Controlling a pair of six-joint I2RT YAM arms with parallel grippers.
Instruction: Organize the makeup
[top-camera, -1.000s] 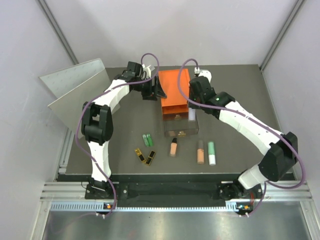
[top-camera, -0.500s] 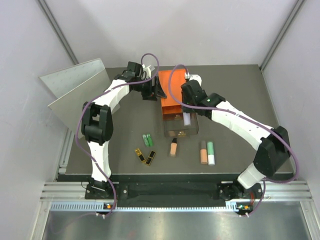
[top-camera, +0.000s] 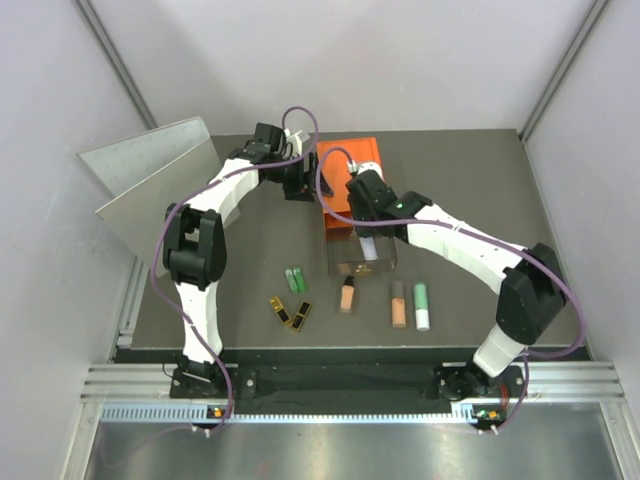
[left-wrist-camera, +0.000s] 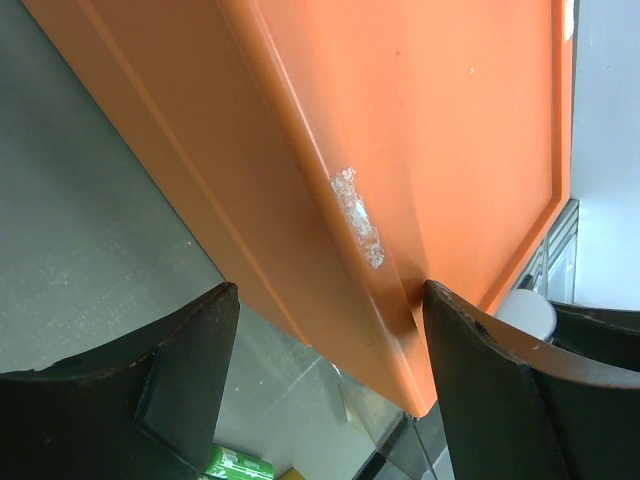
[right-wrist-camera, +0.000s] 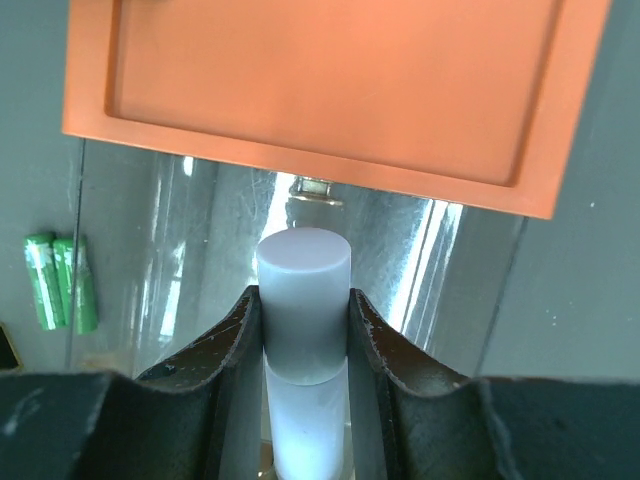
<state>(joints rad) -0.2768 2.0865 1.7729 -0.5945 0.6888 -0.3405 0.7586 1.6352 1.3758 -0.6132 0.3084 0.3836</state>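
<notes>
In the last second I've lowered the right fingers (right-wrist-camera: 303, 318) over the orange box's pulled-out clear drawer (top-camera: 362, 262). They're clenched on the white stick (right-wrist-camera: 303, 285), which I judge is ready to drop in. The left fingers (left-wrist-camera: 325, 335) straddle the box's edge; I cannot tell if they press it. 2 green tubes (top-camera: 295, 279), 2 flat cases (top-camera: 291, 314), the peach bottle (top-camera: 347, 293) and 2 sticks (top-camera: 411, 305) wait on the table (top-camera: 480, 200). The white stick's lower end is hidden, so its depth in the drawer is unclear.

Top overhead, wide; wrists close, sharing orange box (right-wrist-camera: 330, 80).
</notes>
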